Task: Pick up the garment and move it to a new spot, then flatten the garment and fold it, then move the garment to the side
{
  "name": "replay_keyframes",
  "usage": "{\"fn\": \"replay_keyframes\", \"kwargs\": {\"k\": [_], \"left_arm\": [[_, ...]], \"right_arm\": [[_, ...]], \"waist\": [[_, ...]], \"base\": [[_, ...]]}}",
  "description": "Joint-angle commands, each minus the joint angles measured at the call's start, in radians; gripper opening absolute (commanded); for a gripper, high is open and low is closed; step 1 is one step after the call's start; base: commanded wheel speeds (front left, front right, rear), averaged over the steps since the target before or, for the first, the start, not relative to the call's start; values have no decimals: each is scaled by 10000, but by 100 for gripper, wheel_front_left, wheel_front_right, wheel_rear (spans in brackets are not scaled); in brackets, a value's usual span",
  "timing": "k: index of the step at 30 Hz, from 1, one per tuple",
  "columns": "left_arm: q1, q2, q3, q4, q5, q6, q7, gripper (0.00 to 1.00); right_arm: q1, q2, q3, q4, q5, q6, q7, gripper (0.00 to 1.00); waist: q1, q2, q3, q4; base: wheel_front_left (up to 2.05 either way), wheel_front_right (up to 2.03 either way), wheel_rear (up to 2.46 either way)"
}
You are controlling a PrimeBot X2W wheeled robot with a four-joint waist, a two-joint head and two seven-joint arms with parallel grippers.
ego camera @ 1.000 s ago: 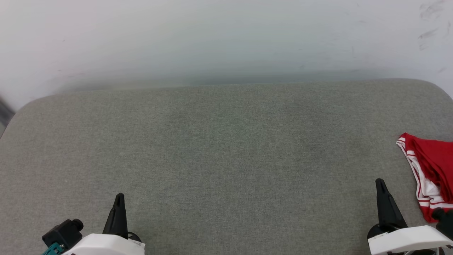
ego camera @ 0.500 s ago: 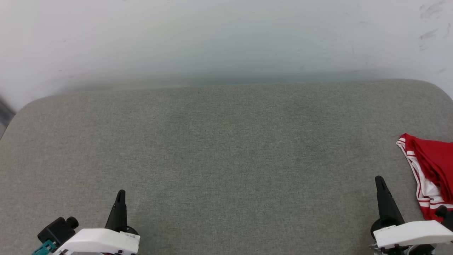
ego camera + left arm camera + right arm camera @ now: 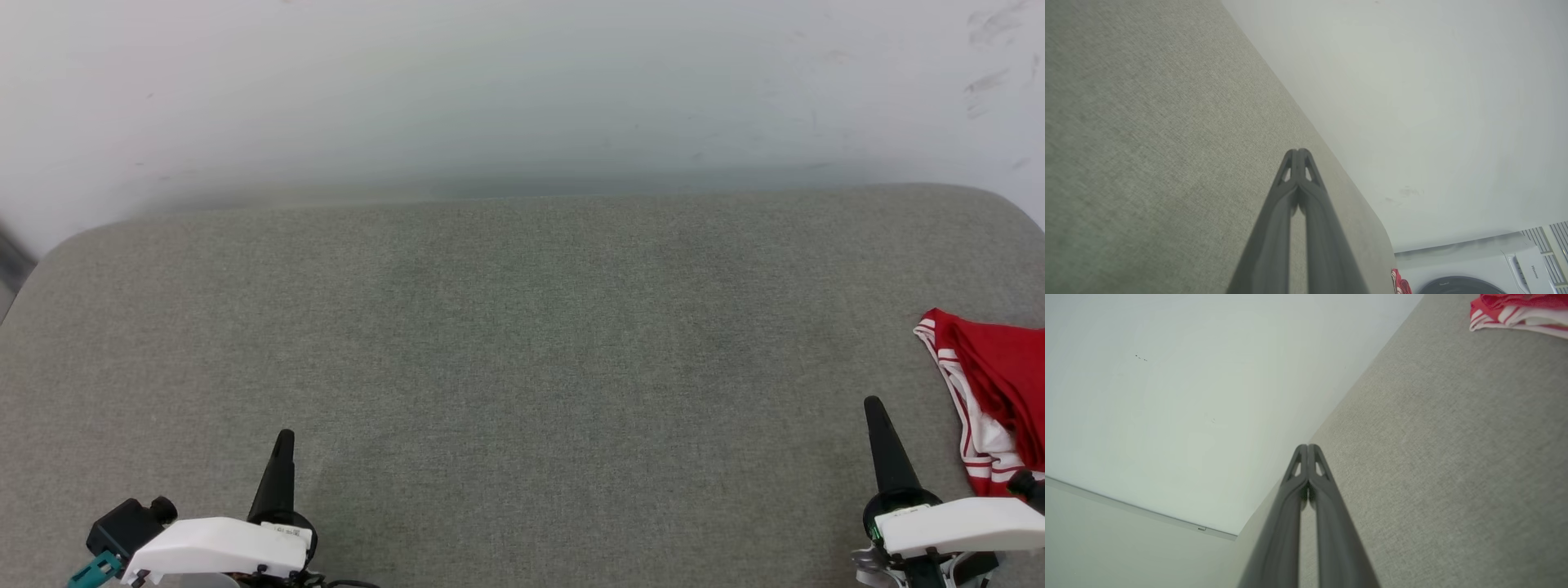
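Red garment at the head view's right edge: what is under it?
The red garment lies folded on the grey fabric surface, running past the frame edge. Anything beneath its folds is covered and cannot be seen.

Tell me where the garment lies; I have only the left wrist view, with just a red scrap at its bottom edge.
Observer: The garment lies at the right end of the grey padded surface, beside the right end effector.
Operator: Touching it?
Observer: No, its shut fingers stand apart from the cloth.
Operator: Is it flat?
Observer: No, in layers, with the striped trim folded over.
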Motion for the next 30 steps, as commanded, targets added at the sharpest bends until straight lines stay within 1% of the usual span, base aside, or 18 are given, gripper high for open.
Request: {"fn": "replay_keyframes", "kwargs": {"k": [1, 19, 30], "left_arm": [[-258, 15, 72, -46, -305, -77, 91, 0], [-540, 17, 171, 202, -2193, -243, 550, 0], [-706, 19, 223, 317, -3113, -337, 794, 0]], "right_arm": [[-210, -83, -41, -30, 320, 0, 95, 0], [-473, -64, -123, 206, 2172, -1, 582, 0], [-581, -48, -169, 325, 3081, -1, 818, 0]], "waist": [[0, 0, -3, 1], [0, 0, -31, 9], [0, 0, -46, 14]], "base": [[0, 0, 0], [0, 0, 0], [0, 0, 0]]}}
